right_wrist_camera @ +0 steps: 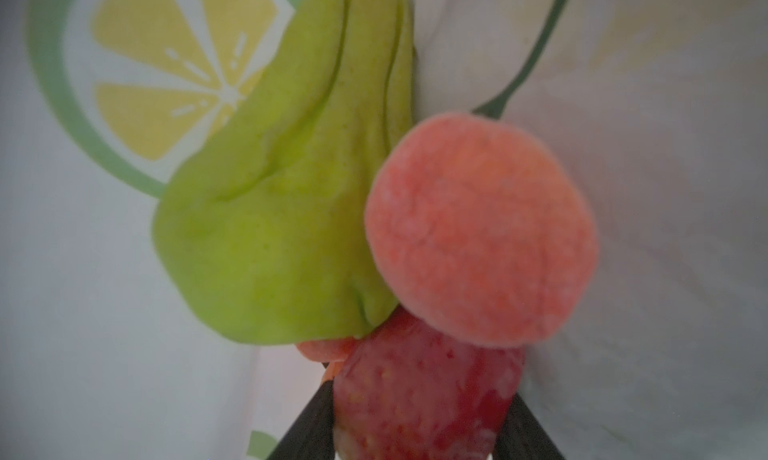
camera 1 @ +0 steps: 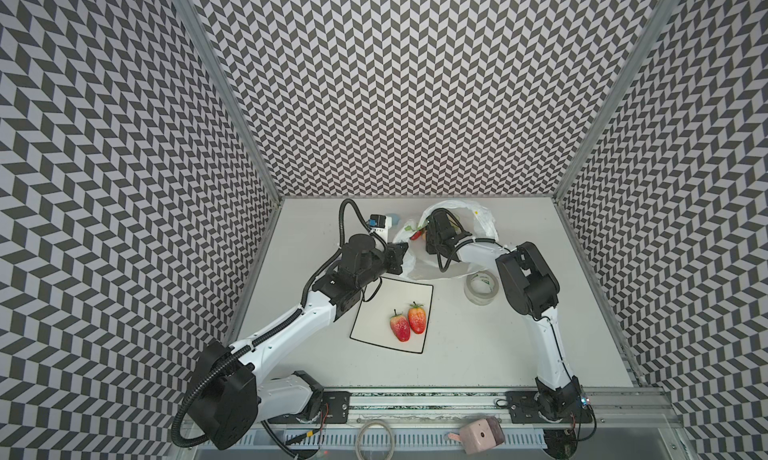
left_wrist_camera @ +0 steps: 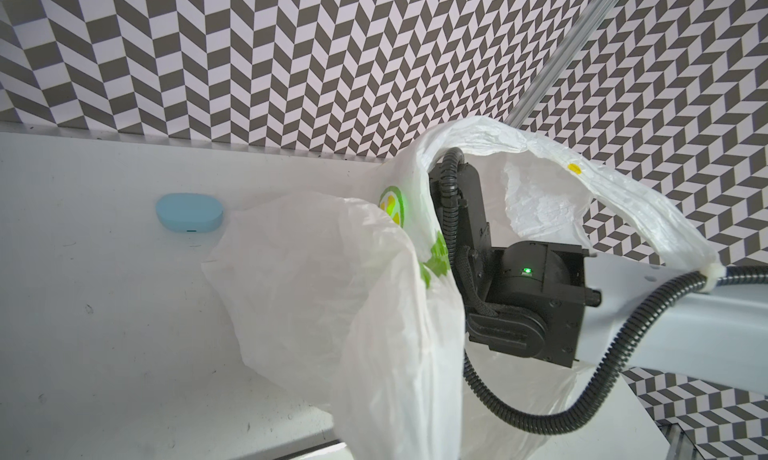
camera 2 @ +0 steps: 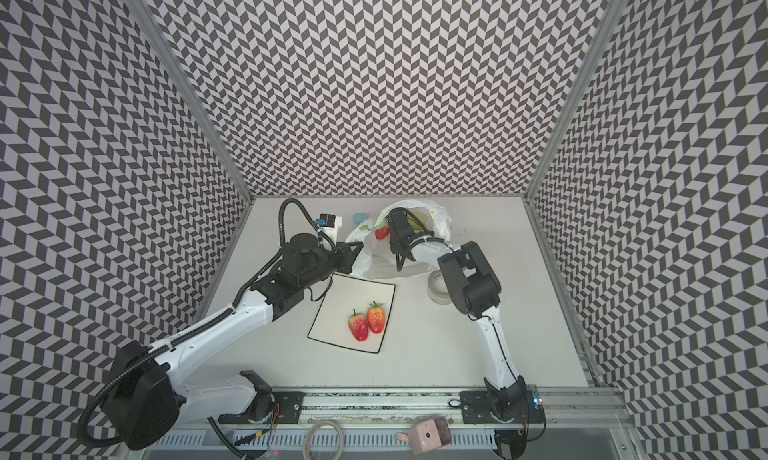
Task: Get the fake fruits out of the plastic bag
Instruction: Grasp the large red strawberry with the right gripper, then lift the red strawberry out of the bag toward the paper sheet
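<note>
Deep inside the plastic bag (left_wrist_camera: 324,295), the right gripper (right_wrist_camera: 422,389) pinches between its jaws a strawberry (right_wrist_camera: 428,416) lying lengthwise along them, pear (right_wrist_camera: 282,212) and round fruit (right_wrist_camera: 482,229) beyond (left gripper (camera 1: 398,259), shut, holds the bag's rim).

You will find no legible word, number or brand in any view; the only printed sign is a lemon-slice emblem (right_wrist_camera: 166,83), yellow segments inside a green ring, on the plastic bag (right_wrist_camera: 665,229), which also carries a plain yellow dot (left_wrist_camera: 574,169).
</note>
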Available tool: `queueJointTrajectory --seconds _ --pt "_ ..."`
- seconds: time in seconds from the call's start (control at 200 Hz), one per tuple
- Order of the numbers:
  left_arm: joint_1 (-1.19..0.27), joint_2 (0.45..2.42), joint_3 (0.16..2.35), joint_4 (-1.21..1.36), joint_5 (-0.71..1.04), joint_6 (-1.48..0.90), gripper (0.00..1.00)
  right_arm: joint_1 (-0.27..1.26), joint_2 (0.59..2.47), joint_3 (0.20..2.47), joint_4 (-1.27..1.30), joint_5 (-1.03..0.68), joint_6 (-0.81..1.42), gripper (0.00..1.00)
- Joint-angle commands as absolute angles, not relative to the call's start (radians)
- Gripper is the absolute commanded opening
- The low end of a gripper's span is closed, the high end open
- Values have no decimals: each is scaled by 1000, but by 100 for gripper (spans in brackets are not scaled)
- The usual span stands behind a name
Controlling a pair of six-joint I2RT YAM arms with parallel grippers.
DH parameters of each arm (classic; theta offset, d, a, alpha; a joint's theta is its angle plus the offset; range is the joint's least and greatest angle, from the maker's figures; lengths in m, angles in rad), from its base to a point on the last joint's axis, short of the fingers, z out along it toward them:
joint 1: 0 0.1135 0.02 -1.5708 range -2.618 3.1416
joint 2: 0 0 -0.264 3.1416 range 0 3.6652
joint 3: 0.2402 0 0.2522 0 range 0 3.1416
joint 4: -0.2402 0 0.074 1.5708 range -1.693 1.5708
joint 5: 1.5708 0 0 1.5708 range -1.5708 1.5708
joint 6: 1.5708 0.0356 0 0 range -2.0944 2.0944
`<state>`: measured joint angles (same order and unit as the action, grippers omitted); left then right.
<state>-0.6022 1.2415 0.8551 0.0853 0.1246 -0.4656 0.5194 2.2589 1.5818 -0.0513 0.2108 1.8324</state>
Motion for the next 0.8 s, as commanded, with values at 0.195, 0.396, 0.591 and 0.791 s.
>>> queueJointTrajectory --seconds 0.195,0.396,0.591,0.791 --pt "-607 1245 872 100 90 -464 0 514 2083 1361 99 122 1504 37" --pt "-606 1247 873 106 90 -462 0 516 1906 1176 131 53 1327 37" --pt "-606 1246 873 106 92 -456 0 517 1726 1031 109 4 1102 36" --pt "-606 1246 873 107 99 -451 0 519 1557 932 115 -26 840 35"
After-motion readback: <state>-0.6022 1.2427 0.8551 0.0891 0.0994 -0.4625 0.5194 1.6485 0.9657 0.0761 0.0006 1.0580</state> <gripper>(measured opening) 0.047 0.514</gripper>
